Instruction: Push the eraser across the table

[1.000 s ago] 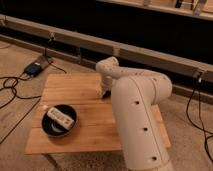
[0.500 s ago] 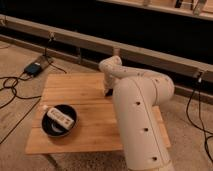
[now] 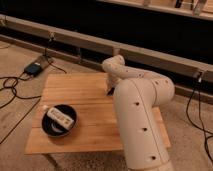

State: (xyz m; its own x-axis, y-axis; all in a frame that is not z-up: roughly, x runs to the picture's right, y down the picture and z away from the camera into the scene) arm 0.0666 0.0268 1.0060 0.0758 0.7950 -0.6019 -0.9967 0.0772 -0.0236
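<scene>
The light wooden table (image 3: 85, 95) stands in the middle of the camera view. My white arm reaches over its right side from the front. My gripper (image 3: 109, 91) points down at the table top near the far middle, just under the wrist. A small dark shape sits right at the gripper's tip. I cannot tell whether it is the black eraser or part of the gripper. No other flat black slab shows on the table.
A black bowl (image 3: 45, 129) sits at the table's front left with a white strip-shaped device (image 3: 60, 116) lying in it. My arm's bulk (image 3: 142, 125) hides the table's right part. A dark box (image 3: 34, 68) and cables lie on the floor at left.
The gripper has shifted slightly to the right along the far part of the table. The bowl and the white device have not moved.
</scene>
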